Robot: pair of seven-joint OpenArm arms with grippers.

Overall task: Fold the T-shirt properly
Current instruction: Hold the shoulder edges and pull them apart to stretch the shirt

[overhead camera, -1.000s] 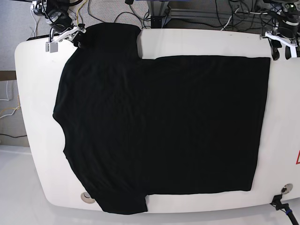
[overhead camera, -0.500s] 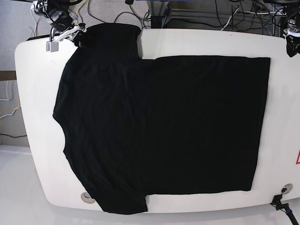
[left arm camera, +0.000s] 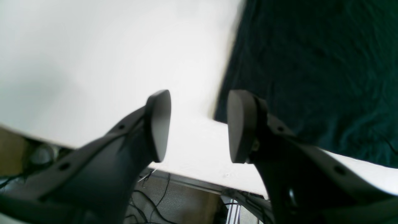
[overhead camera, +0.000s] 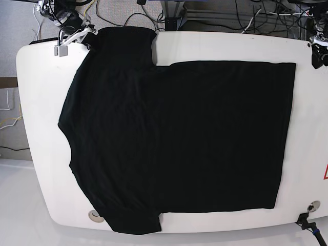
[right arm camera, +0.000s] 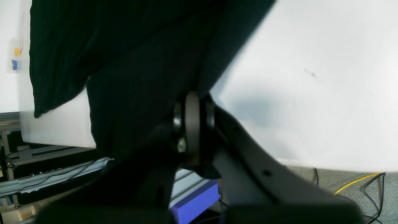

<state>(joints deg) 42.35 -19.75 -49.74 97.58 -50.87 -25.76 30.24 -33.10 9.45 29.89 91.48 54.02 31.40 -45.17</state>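
T-shirt look: the T-shirt [overhead camera: 174, 138] is plain black with no print showing, spread flat with its surface mostly smooth; both short sleeves stick out, one at the far edge and one at the near edge of the base view.
T-shirt place: it covers most of the white table [overhead camera: 220, 46], collar end toward the base view's left, straight hem toward its right; the near sleeve reaches the table's near rim.
Right gripper: the right gripper [right arm camera: 192, 124] has its jaws pressed together on a fold of black cloth; in the right wrist view the fabric runs straight down between the pads.
T-shirt relative to right gripper: the pinched part is the far sleeve's corner by the table's far left corner in the base view [overhead camera: 84, 35]; the rest of the shirt spreads away from the fingertips across the table.
Left gripper: the left gripper [left arm camera: 199, 126] has its jaws standing partway apart with nothing between them, only bare table showing in the gap.
T-shirt relative to left gripper: in the left wrist view the shirt's hem corner [left arm camera: 224, 115] lies just beyond and to one side of one fingertip [left arm camera: 238, 127], not touching either pad; the dark cloth fills the view past that finger.
Left gripper place: it sits at the base view's far right edge [overhead camera: 319, 51], just off the hem's far corner.
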